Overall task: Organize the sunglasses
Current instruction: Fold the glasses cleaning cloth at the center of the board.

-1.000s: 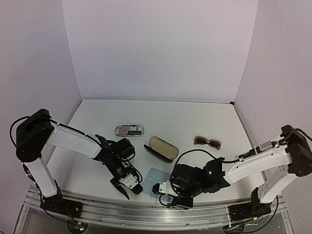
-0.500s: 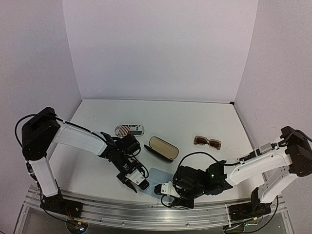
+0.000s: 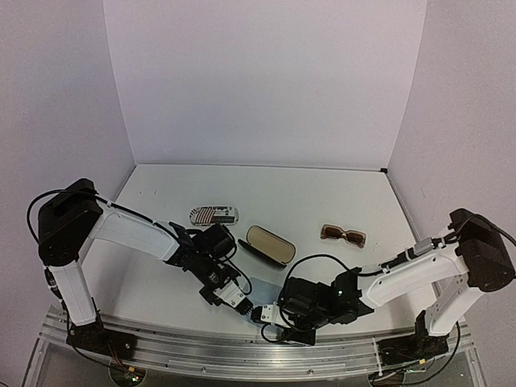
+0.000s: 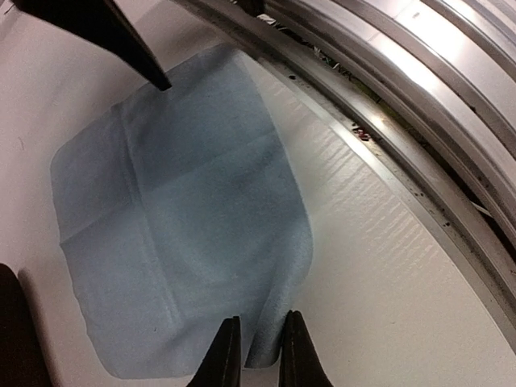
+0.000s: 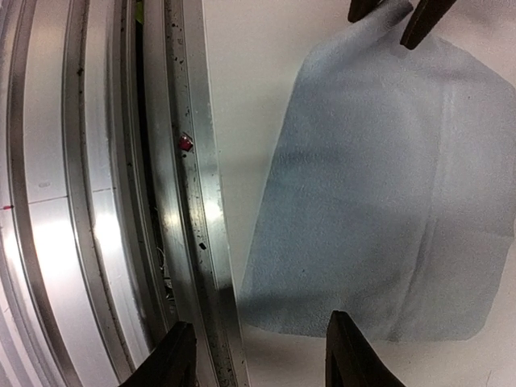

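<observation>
counting one pair of brown sunglasses (image 3: 343, 235), two cases in all, being one striped case (image 3: 214, 215) and one black case (image 3: 268, 244), and one pale blue cloth (image 4: 177, 234).

a pale blue cloth (image 4: 185, 226) lies spread on the white tabletop (image 3: 266, 189) at the middle of its near edge, just beside the aluminium rail (image 5: 185, 161) that runs along that edge. faint fold creases cross it, and its side toward the rail lifts a little, throwing a shadow. a tiny red bit (image 5: 185, 143) sits in the rail's groove. toward the middle of the tabletop an open black case (image 3: 268, 244) shows a beige lining; left of it and a little farther back, apart from it, lies a closed striped black-and-white case (image 3: 213, 214).
</observation>
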Action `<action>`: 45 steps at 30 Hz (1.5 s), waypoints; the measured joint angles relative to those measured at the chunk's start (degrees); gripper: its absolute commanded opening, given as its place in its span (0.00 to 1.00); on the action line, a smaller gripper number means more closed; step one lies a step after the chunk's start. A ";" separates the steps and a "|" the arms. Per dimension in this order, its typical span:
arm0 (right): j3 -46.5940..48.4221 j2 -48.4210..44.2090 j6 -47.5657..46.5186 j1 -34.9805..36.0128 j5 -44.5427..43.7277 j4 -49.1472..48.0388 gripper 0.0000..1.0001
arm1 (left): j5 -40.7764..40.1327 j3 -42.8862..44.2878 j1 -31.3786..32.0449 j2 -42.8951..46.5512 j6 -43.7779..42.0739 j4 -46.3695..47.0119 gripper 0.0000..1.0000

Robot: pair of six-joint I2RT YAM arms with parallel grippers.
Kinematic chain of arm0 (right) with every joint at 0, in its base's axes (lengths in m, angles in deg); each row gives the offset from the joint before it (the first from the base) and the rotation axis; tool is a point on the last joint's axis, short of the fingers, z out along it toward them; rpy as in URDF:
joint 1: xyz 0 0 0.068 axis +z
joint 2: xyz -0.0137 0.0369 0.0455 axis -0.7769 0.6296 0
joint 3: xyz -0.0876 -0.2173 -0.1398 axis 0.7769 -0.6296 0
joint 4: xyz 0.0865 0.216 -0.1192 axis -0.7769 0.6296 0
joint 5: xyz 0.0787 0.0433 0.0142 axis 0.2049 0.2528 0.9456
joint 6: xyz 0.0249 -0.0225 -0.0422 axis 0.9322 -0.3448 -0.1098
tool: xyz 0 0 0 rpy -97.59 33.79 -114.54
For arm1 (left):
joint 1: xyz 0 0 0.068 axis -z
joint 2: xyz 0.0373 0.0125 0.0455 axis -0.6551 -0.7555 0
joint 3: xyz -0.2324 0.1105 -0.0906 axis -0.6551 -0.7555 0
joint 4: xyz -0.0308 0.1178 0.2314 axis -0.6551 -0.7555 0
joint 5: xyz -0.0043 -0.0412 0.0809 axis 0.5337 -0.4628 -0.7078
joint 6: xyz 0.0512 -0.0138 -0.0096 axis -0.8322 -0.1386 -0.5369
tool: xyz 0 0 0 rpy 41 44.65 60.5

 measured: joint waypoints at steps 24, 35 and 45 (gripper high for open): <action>3.70 2.82 1.22 -2.18 -0.88 1.39 0.54 | 9.09 9.94 -4.59 -2.75 13.89 -16.17 0.00; 1.69 -2.18 0.36 -2.16 -1.49 -5.19 0.51 | 16.33 13.48 -6.05 -2.78 22.36 -18.88 0.00; -2.07 -4.70 15.35 0.04 -5.10 -17.80 0.54 | 19.68 17.82 -9.67 -4.67 31.52 -21.48 0.00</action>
